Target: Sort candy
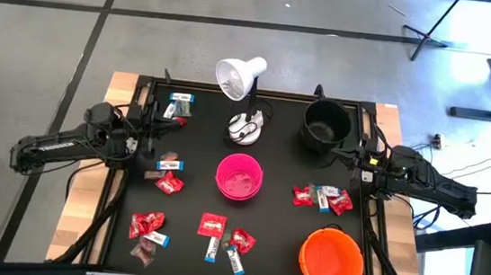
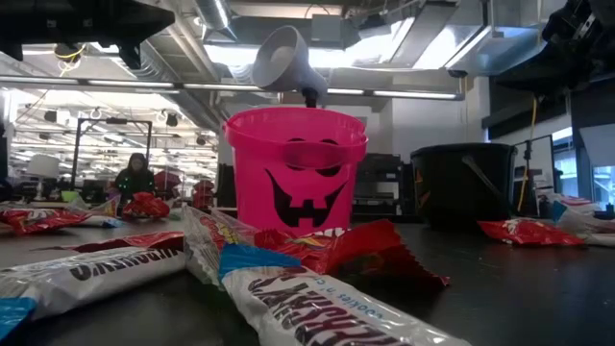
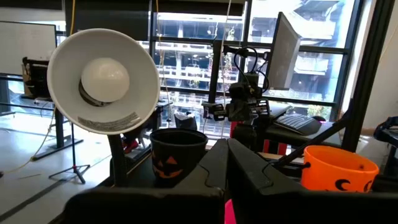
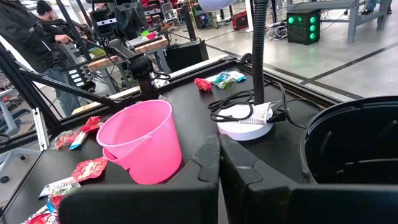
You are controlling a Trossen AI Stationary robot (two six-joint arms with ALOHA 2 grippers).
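shiny crinkled candy (image 1: 213, 227) scattered around smooth pink bucket (image 1: 239, 176).

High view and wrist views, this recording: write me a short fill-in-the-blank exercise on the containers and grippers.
1. The bucket at the centre of the table is ____ in colour.
2. The white desk lamp stands between the pink bucket and the table's ____ edge.
3. The orange bucket sits nearest the ____ gripper.
4. The left gripper has its fingers ____.

Missing words: pink; far; right; shut
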